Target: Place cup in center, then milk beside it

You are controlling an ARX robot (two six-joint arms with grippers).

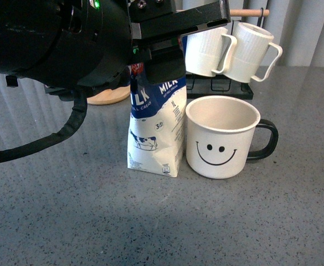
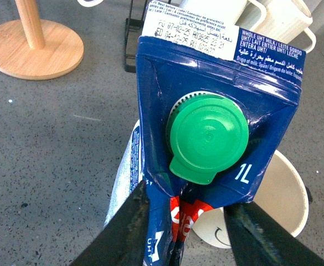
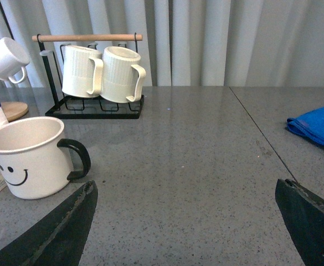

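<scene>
The off-white smiley cup (image 1: 223,136) with a black handle stands upright in the middle of the speckled grey tabletop (image 1: 162,221). The blue-and-white milk carton (image 1: 156,130) stands right beside it on its left, base on the table. My left gripper (image 1: 164,64) is partly open and opening around the carton's top; the left wrist view shows its fingers (image 2: 128,227) around the carton (image 2: 206,88) below the green cap (image 2: 208,137), with the cup (image 2: 281,194) just behind. My right gripper (image 3: 186,221) is open and empty, low over bare table, away from the cup (image 3: 30,157).
A black rack (image 1: 220,86) with two ribbed white mugs (image 1: 228,50) stands behind the cup. A wooden stand base (image 1: 109,95) sits behind the carton. In the right wrist view a small white mug (image 3: 5,58) hangs at far left and a blue cloth (image 3: 317,127) lies at right.
</scene>
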